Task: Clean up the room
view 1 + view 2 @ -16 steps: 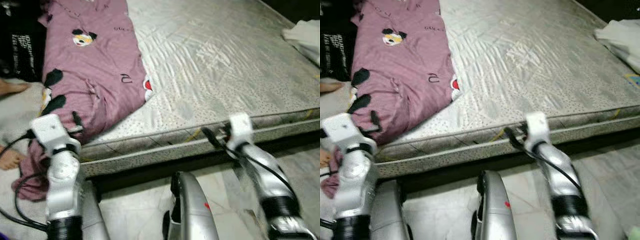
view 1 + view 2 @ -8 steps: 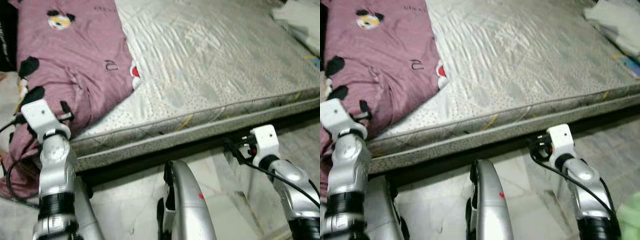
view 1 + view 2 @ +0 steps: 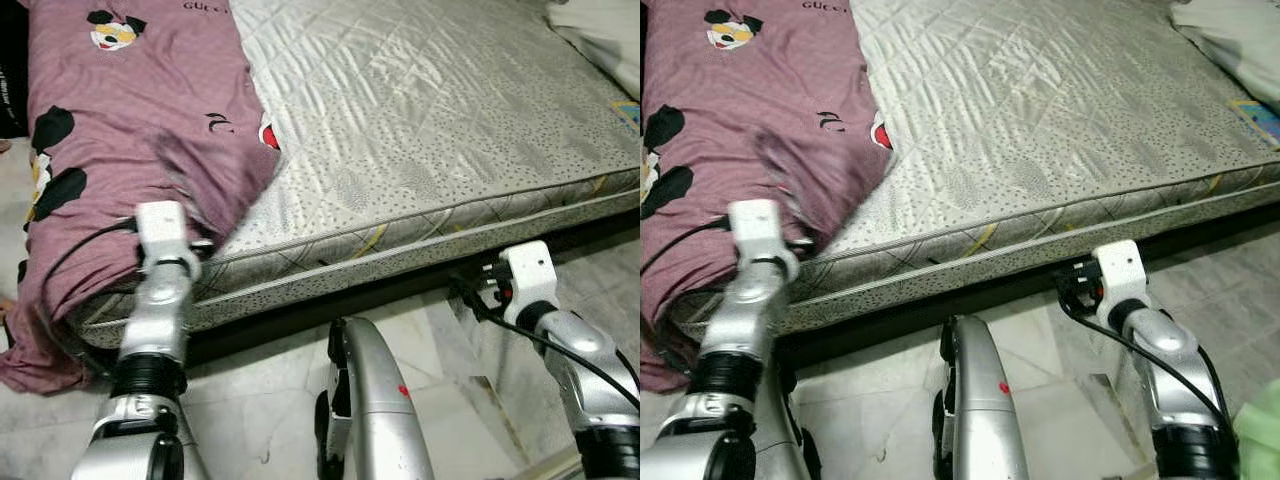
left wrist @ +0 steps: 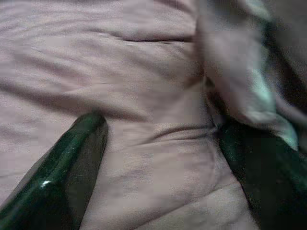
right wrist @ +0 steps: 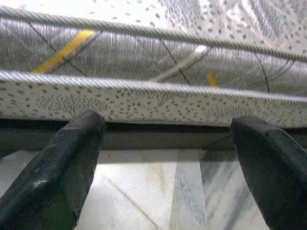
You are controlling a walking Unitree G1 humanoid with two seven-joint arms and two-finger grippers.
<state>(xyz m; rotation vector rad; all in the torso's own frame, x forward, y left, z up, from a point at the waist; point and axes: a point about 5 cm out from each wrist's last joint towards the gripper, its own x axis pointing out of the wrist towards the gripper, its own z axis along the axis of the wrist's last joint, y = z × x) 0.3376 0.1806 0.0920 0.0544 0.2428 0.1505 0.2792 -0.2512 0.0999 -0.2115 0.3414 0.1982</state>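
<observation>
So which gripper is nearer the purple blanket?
Left. The left gripper is pressed into the purple blanket, fingers open around a fold; the right gripper hangs open by the mattress edge, well away.

The left claw (image 4: 158,143) sits on the garment (image 3: 130,110), fingers spread, cloth between and beneath them. The garment lies ahead of and to the left of this claw, on the left part of the mattress (image 3: 420,110), its near end draped over the mattress edge down to the floor (image 3: 260,420). The bare mattress extends right of the left claw. The right claw (image 5: 168,143) hangs below the mattress front edge, fingers apart, above the floor, well right of the left claw. A folded cloth (image 3: 600,30) lies on the mattress far ahead of the right claw.
</observation>
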